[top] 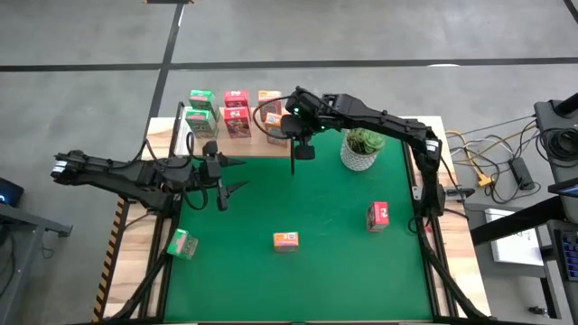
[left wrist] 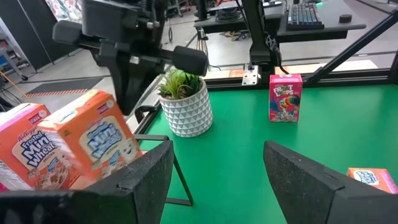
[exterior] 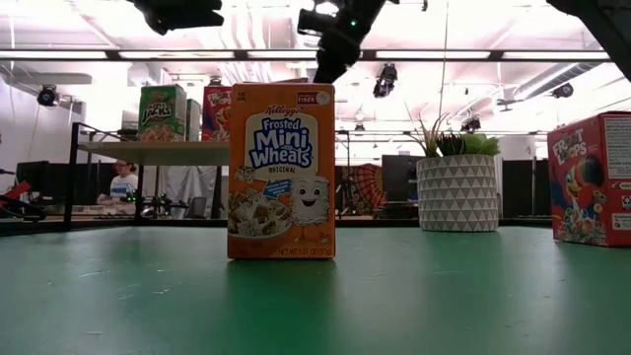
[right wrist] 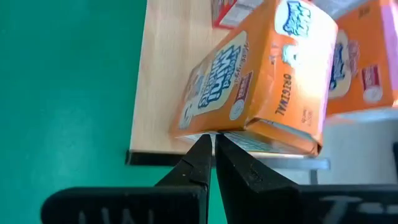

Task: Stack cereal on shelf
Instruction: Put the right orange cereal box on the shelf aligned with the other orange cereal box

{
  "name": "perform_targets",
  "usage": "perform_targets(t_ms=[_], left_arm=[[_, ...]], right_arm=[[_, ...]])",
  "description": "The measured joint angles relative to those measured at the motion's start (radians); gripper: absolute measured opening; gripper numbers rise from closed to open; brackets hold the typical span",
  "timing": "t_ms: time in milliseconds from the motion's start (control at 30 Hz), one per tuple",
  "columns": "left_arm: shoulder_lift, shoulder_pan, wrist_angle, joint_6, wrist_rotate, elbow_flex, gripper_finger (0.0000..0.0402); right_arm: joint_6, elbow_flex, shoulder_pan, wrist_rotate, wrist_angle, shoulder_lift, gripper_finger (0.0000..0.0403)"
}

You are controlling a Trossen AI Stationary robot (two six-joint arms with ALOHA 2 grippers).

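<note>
The right gripper point(right wrist: 212, 149), its fingers pinched together holding nothing, is nudging a tilted orange cereal box point(right wrist: 258, 78) on the shelf point(right wrist: 163, 81), which seems to be risking a topple.

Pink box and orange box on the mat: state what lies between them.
Nothing. In the high view only bare green mat separates the orange box from the pink box.

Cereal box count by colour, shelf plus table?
Green cereal boxes: 3
Pink cereal boxes: 3
Orange cereal boxes: 3
Total: 9
</note>
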Motion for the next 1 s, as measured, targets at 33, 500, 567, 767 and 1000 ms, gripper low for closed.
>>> perform_targets(t_ms=[33,500,567,767,1000], left_arm=[[0.000,0.000,0.000,0.000,0.000,0.000,0.0233],[0.000,0.000,0.002,0.000,0.001,0.000,0.0233],[0.000,0.000,0.002,-0.001,0.001,0.000,0.0233],[0.000,0.000,0.002,-0.008,0.001,0.000,0.0233],[0.000,0.000,0.002,-0.008,0.001,0.000,0.0233]], right_arm=[[-0.005,-0.005,-0.003,0.000,0.017,0.000,0.0012],[-0.054,-0.028,-0.015,0.062,0.113,0.000,0.0012],[-0.047,-0.028,-0.015,0.062,0.094,0.000,0.0012],[0.013,-0.029,-0.014,-0.021,0.002,-0.006,0.0012],[0.019,-0.109,-0.008,-0.114,0.138,-0.007,0.0012]])
